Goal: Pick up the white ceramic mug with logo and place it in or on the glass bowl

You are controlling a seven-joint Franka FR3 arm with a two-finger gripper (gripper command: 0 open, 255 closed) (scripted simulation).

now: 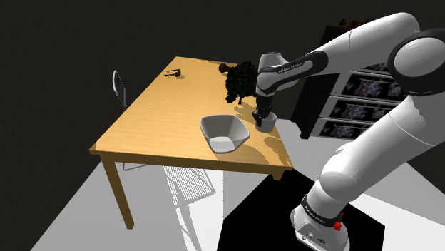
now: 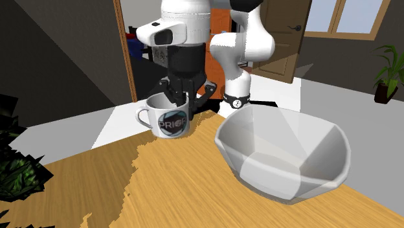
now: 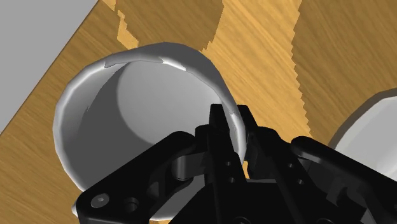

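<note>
You have the table (image 1: pixel 150 118) bearing everything, and the arm (image 1: pixel 371 43) reaches over its corner nearest the stand. The bowl (image 2: pixel 285 155) holds nothing. The mug (image 2: pixel 169 120) stands upright on the wood at about ten o'clock from the bowl in the second exterior view, near it but apart, close to the table's edge. Its base seems to meet the wood, so I judge it not yet lifted.

The gripper (image 3: pixel 233 127) is clenched on the mug's wall. One finger (image 3: pixel 218 124) is inside the rim and the other outside, with the rim pinched between them. So the grasp looks made. You have yet to raise the mug, carry it across to the bowl and let go there.

The shoulder view gives you the layout. There the mug sits at about three o'clock from the bowl, with a dark plant (image 1: pixel 242 80) at about eleven o'clock from the mug, but the grip itself is too small to read. The second exterior view adds the round dark logo (image 2: pixel 173 122) and the handle (image 2: pixel 144 116), which points to nine o'clock, away from the bowl. The wrist view shows you the pinch on the rim and the mug's bare inside.
</note>
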